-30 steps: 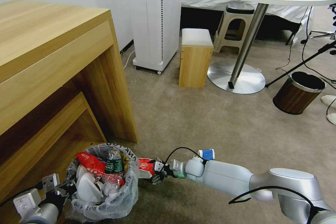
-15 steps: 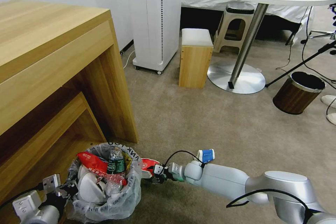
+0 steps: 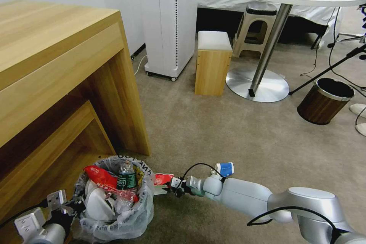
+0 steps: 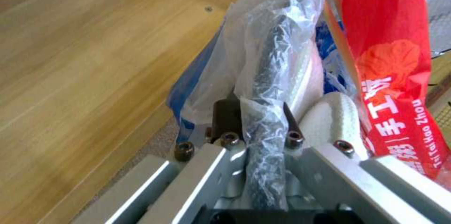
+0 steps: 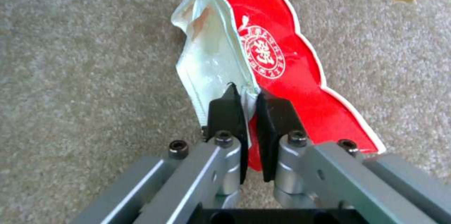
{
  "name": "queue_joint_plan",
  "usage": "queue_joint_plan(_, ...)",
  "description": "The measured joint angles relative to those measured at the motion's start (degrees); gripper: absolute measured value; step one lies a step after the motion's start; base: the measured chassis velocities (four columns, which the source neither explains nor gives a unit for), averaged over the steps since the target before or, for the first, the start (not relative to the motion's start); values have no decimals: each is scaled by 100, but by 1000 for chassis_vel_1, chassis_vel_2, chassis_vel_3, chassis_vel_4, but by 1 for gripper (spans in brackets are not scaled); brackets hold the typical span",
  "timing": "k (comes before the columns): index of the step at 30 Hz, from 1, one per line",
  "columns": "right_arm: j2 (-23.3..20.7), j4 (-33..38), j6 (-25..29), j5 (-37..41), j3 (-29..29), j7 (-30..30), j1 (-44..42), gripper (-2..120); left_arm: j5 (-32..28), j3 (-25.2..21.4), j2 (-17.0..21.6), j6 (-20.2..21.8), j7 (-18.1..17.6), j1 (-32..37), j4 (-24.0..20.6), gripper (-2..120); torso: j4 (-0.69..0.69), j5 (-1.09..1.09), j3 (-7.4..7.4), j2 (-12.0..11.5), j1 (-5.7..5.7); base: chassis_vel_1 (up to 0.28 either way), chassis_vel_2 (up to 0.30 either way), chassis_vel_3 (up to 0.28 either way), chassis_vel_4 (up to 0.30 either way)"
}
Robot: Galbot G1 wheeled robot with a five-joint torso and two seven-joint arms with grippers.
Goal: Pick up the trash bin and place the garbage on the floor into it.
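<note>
Inside trash bin (image 3: 114, 198): bottle (image 3: 124, 177), slipper (image 3: 95, 204).

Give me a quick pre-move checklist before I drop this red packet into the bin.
1. Right gripper pinching the red packet: ok, jaws closed on its edge.
2. Left gripper holding the trash bin: ok, clamped on the bag-wrapped rim.
3. Packet over the bin opening: not ok, in the head view it sits just outside the rim, on the right-arm side.
4. Room in the bin: not ok, a bottle and a red wrapper already reach rim level.
5. Packet off the floor: cannot tell.
6. Remaining litter: not ok, a blue-white cup still lies by the right arm.
</note>
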Motion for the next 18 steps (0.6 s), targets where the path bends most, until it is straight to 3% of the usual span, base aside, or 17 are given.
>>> queue_joint_plan(6,28,-22,22,15,3,13,-41,3,-33,9,54,0,-3,-43,37,1,0,0,0,0,0,0,0,0,0)
queue_joint_plan(13,-276,448,48,165,101,11,6,3,-69,-2,116,4,-15,-113,139,1,3,1,0,0,0,0,0,0,0)
queue_joint_plan(18,-1405,1319,332,362,603,-1,57,3,-131,12,226,37,-76,-324,403,1,-4,-3,0,-1,0,0,0,0,0)
